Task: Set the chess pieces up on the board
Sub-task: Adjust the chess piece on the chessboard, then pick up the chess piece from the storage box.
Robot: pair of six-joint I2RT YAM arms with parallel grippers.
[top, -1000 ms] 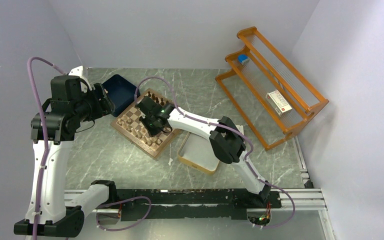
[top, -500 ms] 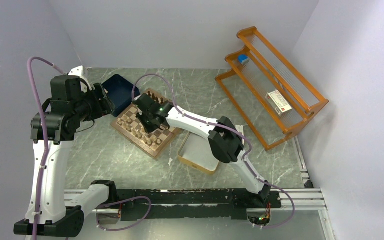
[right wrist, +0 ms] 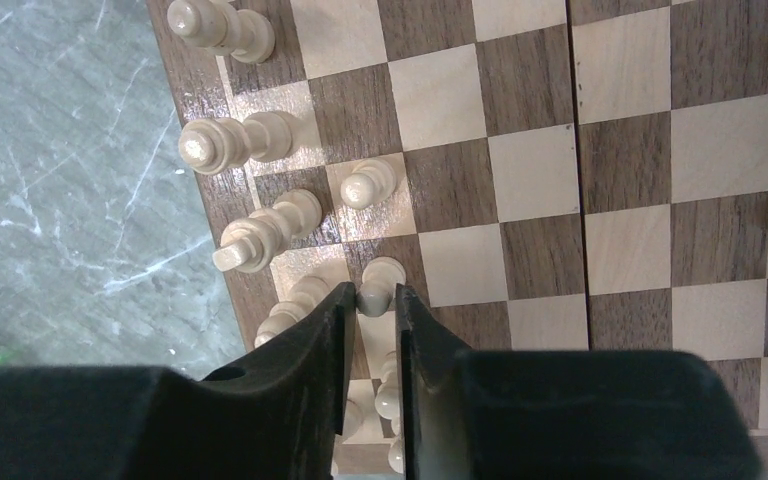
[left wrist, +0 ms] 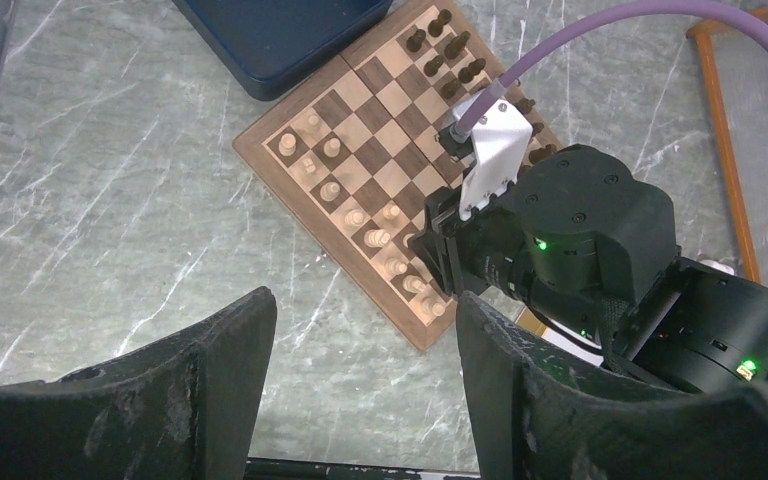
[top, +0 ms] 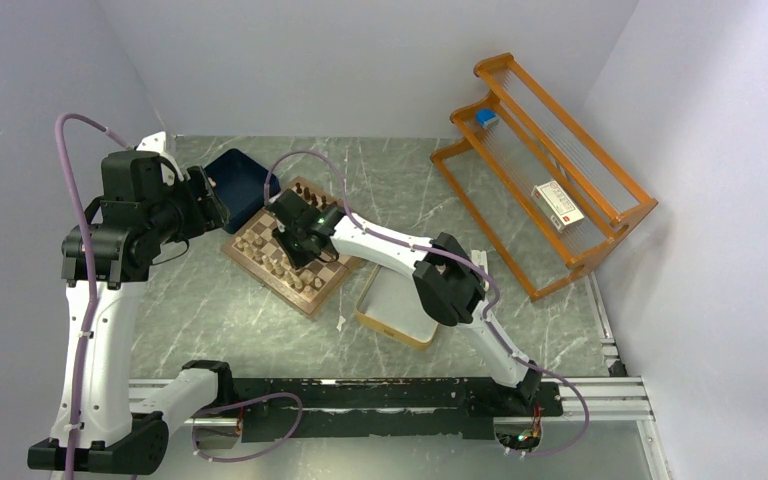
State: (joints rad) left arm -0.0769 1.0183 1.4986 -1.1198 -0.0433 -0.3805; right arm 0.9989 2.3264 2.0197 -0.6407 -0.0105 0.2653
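Observation:
The board [top: 306, 299] lies diamond-wise at mid-table and also shows in the left wrist view [left wrist: 332, 238]. Pale chess pieces [left wrist: 330, 190] stand along its near-left side and dark ones [left wrist: 450, 50] along the far-right side. My right gripper [top: 295, 245] is low over the pale rows. In the right wrist view it [right wrist: 372, 295] is shut on the round head of a pale pawn [right wrist: 382, 276] that stands on a board square [right wrist: 530, 170], with taller pale pieces [right wrist: 230, 145] beside it. My left gripper [left wrist: 365, 310] is open and empty, held high left of the board.
A navy tray [top: 240, 180] touches the board's far-left corner. A silver gold-rimmed tin [top: 395, 305] lies right of the board under the right arm. An orange wooden rack [top: 545, 170] stands at the far right.
My right gripper has shifted a little to the left over the pale rows of the board. The left arm has not moved.

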